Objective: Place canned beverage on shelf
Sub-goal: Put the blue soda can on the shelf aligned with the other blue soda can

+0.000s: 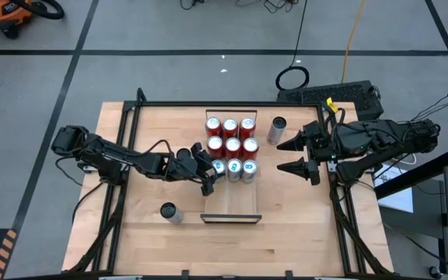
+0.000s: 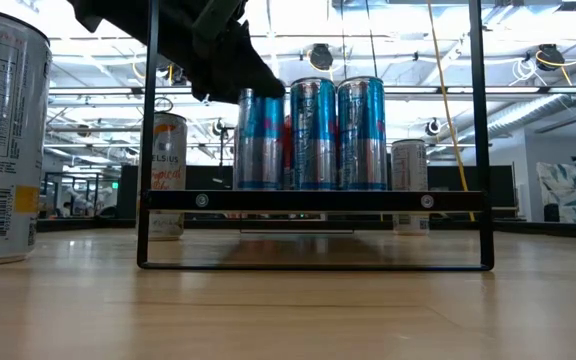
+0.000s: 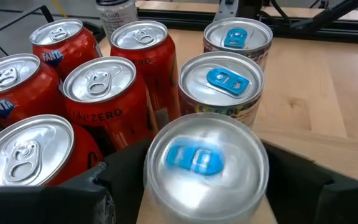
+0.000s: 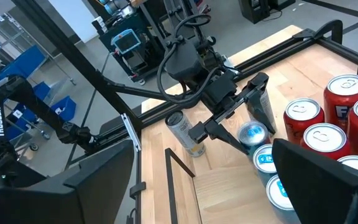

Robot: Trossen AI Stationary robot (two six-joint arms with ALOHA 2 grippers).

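The shelf (image 1: 230,204) is a narrow light-wood board in a black frame at the table's middle. Its far half holds several red cans (image 1: 230,136) and, in front of them, a row of three silver cans with blue tabs. The leftmost of these (image 3: 204,158) stands upright with its base on the shelf (image 2: 313,200). My left gripper (image 1: 211,173) reaches in from the table's left, open, one finger (image 3: 114,180) on each side of that can. My right gripper (image 1: 297,155) hovers open above the table's right side, with nothing between its fingers. My left gripper has its fingers close along the two sides of the leftmost silver can (image 4: 252,132), near its top, coming slanting down from the table's left. I cannot tell whether the fingers touch it. The can stands upright on the shelf.
One loose silver can (image 1: 277,130) stands on the table right of the shelf's far end, and another (image 1: 169,211) stands at the near left. The shelf's near half is bare wood. Black rails (image 1: 123,194) run along the table's sides.
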